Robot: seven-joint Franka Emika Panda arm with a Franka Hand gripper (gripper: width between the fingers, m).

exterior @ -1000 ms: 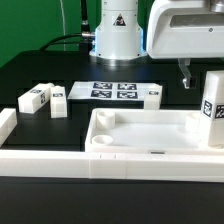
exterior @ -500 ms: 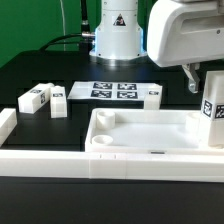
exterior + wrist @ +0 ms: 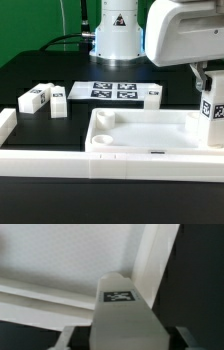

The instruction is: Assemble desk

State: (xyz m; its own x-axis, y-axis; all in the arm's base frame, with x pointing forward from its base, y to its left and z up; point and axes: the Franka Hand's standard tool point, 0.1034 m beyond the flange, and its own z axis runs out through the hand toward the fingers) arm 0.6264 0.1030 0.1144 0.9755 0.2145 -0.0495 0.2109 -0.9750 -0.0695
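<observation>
Claw: claw (image 3: 208, 78) stood part-way closed, fingers (image 3: 66, 337) on either side of the leg; could not tell whether the pads pressed it.
Leg: leg (image 3: 213, 113) stood upright at the corner of the desk top (image 3: 140, 153) on the exterior view's right.
Bearing: leg lay straight below the claw, between the jaws.
Long axis: vertical, in line with the claw's reach.
Next, judged: turn the leg to screw it in.
</observation>
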